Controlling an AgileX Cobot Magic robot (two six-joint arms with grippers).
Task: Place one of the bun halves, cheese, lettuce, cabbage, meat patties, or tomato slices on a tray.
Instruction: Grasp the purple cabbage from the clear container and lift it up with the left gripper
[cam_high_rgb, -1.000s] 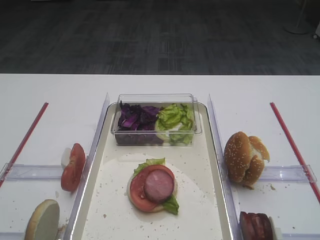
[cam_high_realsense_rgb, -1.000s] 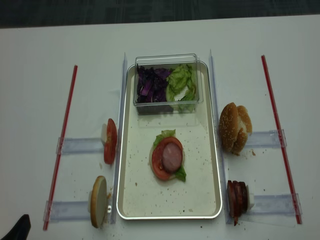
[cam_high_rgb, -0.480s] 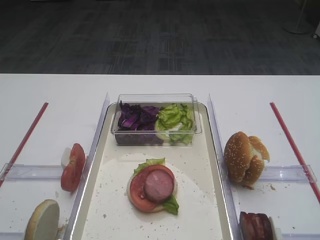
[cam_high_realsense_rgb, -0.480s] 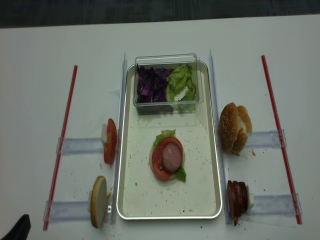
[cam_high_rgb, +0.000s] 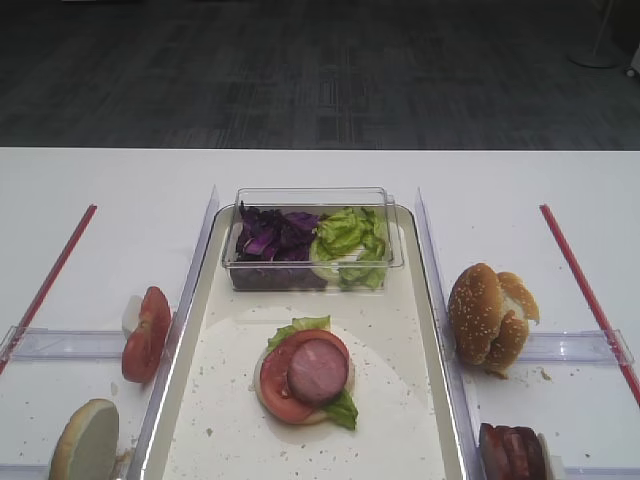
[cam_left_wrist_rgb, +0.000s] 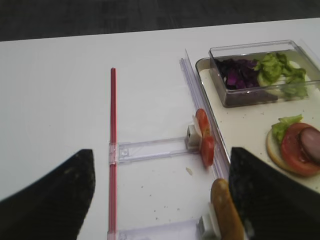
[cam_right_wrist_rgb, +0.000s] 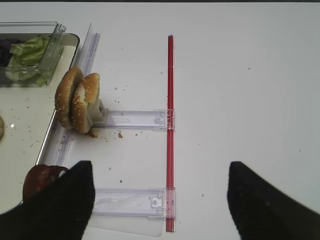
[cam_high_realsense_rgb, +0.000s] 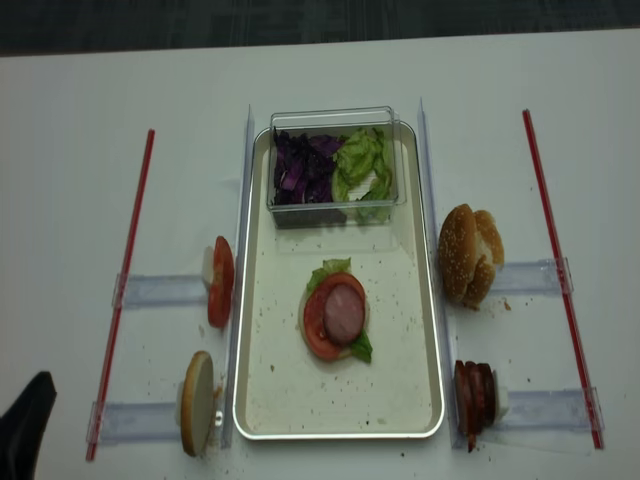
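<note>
On the tray (cam_high_rgb: 230, 400) lies a stack: a pale bun base, lettuce (cam_high_rgb: 298, 328), a tomato slice (cam_high_rgb: 278, 388) and a meat patty (cam_high_rgb: 317, 370) on top. Left of the tray, tomato slices (cam_left_wrist_rgb: 205, 140) and a bun half (cam_left_wrist_rgb: 225, 210) stand on edge in clear holders. To the right stand bun halves (cam_right_wrist_rgb: 77, 105) and meat patties (cam_right_wrist_rgb: 40, 180). My left gripper (cam_left_wrist_rgb: 160, 200) hovers open over the table left of the tray, its right finger (cam_left_wrist_rgb: 270, 195) beside the bun half. My right gripper (cam_right_wrist_rgb: 160, 200) hangs open over a holder, with nothing in it.
A clear tub (cam_high_rgb: 312, 200) at the tray's far end holds purple cabbage (cam_high_rgb: 270, 235) and lettuce (cam_high_rgb: 350, 235). Red strips (cam_high_realsense_rgb: 125, 290) (cam_high_realsense_rgb: 555, 260) mark both sides of the white table. Clear rails (cam_high_rgb: 205, 250) line the tray. Crumbs dot the tray floor.
In the overhead view the left gripper's dark tip has risen a little further into the lower-left corner. The food has not moved.
</note>
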